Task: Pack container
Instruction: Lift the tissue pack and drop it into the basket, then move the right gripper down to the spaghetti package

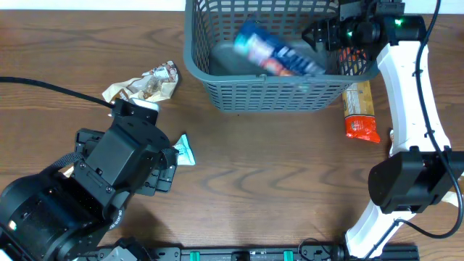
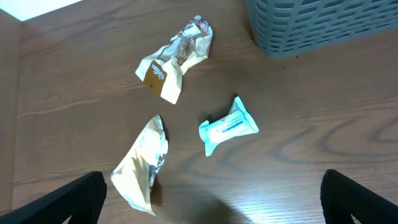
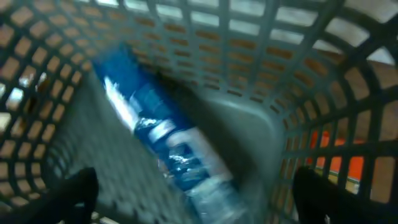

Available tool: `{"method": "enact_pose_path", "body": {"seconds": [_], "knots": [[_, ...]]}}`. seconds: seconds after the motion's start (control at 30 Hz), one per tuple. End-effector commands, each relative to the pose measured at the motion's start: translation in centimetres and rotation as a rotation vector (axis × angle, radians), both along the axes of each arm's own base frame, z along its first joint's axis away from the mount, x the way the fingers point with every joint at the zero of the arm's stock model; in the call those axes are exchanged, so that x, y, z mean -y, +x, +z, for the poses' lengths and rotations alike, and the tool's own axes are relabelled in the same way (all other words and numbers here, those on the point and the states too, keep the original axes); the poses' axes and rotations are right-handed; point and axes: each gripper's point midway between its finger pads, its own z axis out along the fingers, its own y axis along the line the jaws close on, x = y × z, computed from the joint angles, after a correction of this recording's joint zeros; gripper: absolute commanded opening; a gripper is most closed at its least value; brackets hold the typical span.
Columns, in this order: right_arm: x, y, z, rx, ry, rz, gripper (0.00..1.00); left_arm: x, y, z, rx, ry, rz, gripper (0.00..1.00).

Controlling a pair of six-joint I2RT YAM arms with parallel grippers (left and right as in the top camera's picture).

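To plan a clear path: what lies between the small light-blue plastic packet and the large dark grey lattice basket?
Nothing: the left wrist view shows only bare wooden table between the light-blue packet and the grey basket.

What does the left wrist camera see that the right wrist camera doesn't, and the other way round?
Only left wrist: three packets lying on the table, namely a crumpled wrapper, a beige packet and a teal packet.
Only right wrist: the inside of the basket, a blue packet in it, and something orange outside through the slots.
Both: the basket, and each camera's own open end effector, left and right.
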Motion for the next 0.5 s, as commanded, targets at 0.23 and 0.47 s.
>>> {"method": "enact_pose_path", "body": {"seconds": [0.23, 0.47], "knots": [[4.5, 2.5, 10.2, 0.244, 0.038, -0.174, 0.99, -1.1, -1.1, -1.0, -0.061, 0.059, 0.000, 0.99], [12.8, -0.7, 24.5, 0.561, 0.023, -0.340, 0.99, -1.1, -1.1, -1.0, -0.061, 0.059, 0.000, 0.99]]}}
